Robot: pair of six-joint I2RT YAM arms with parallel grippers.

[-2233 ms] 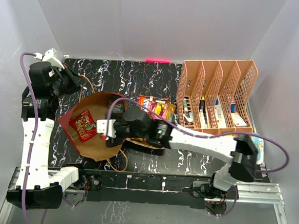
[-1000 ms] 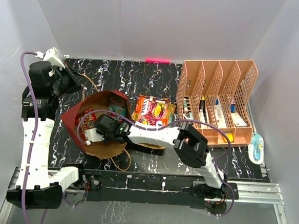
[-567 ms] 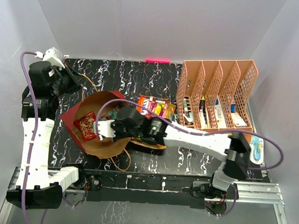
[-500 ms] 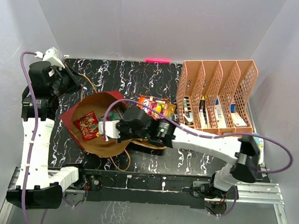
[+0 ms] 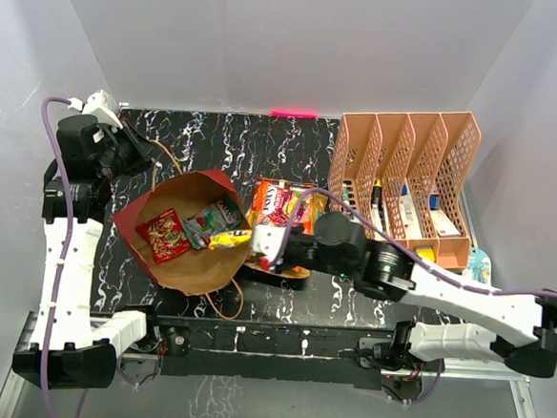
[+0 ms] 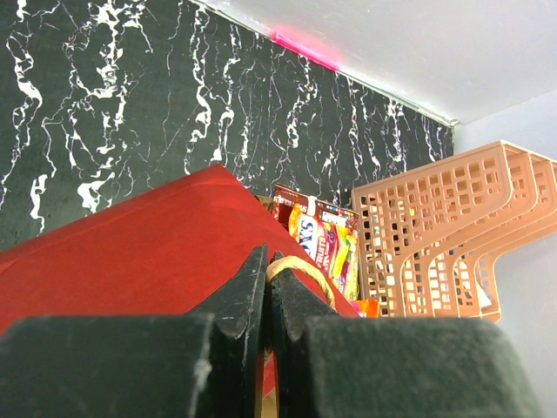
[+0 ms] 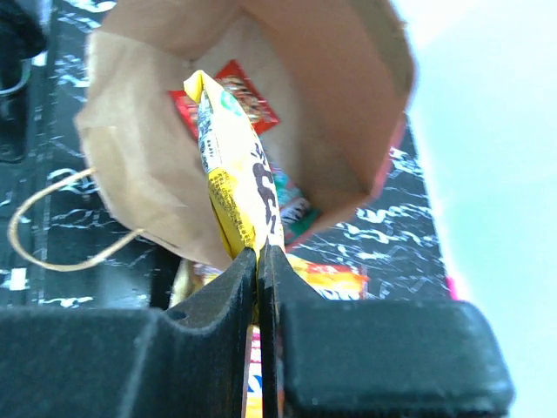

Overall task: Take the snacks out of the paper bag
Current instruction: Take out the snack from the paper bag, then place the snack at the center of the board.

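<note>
The paper bag [image 5: 190, 268] lies on its side with its brown mouth open toward the camera. My left gripper [image 5: 141, 152] is shut on its cord handle [image 6: 302, 268] at the bag's upper left, above the red outside [image 6: 130, 252]. My right gripper [image 5: 259, 242] is shut on a yellow snack packet [image 5: 233, 236] at the bag's right rim; the packet [image 7: 228, 170] sticks out from the jaws [image 7: 258, 252]. A red packet [image 5: 164, 234] and a teal packet [image 5: 211, 221] lie inside the bag. Other snacks [image 5: 284, 204] lie on the table to its right.
A pink mesh desk organiser [image 5: 405, 180] with pens and stationery stands at the back right. The bag's second cord handle [image 7: 52, 218] loops on the black marbled table [image 5: 264, 146] in front of the bag. White walls close in on three sides.
My right gripper has drawn back rightward out of the bag, bringing the yellow packet to the rim. The red and teal packets now show inside. The left arm has held still.
</note>
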